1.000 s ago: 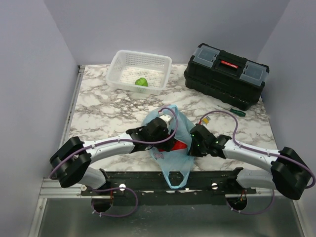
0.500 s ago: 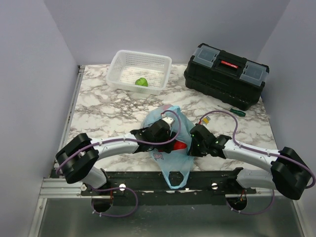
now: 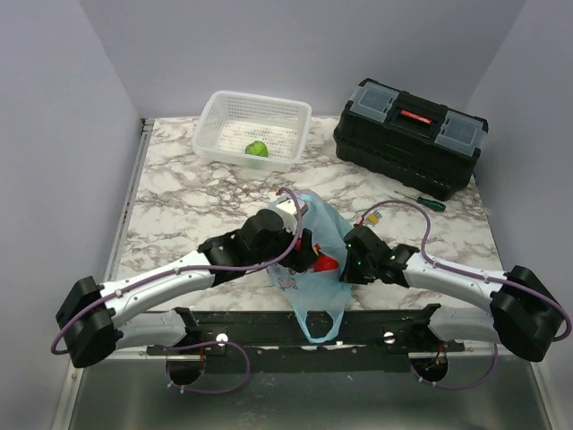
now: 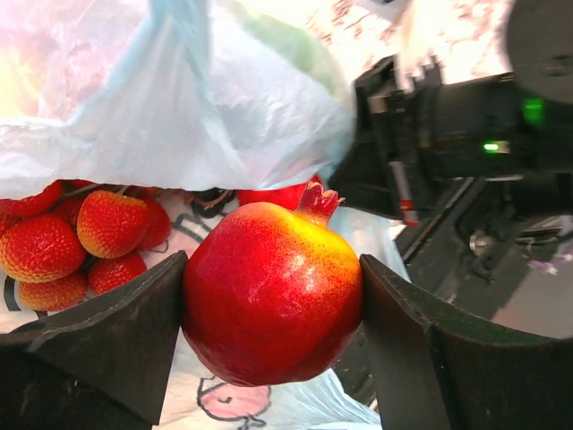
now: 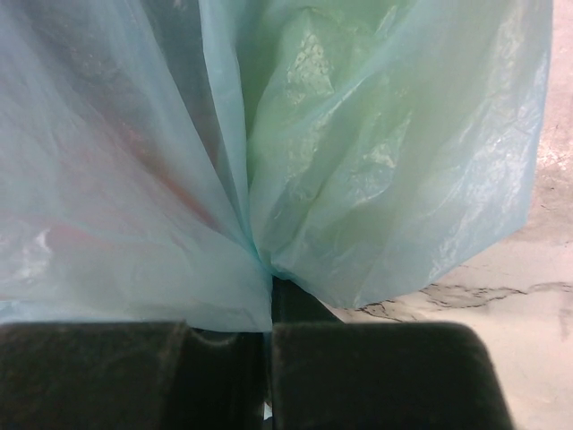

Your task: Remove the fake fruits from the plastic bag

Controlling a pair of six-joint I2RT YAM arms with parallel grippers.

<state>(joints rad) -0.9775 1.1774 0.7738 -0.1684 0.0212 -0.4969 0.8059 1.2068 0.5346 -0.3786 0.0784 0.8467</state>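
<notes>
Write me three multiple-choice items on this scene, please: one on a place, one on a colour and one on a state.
1. Where does the small green fruit lie?
A) on the toolbox
B) in the white basket
C) on the bare table

2. What colour is the large fruit between the left jaws?
A) red with a yellow patch
B) purple
C) all green

3. How do the right jaws stand?
A) wide open in the air
B) shut on a screwdriver
C) shut on the plastic bag

Answers:
1 B: the top view shows it on the basket's floor.
2 A: the left wrist view shows it close up.
3 C: the right wrist view shows blue film pinched between them.
</notes>
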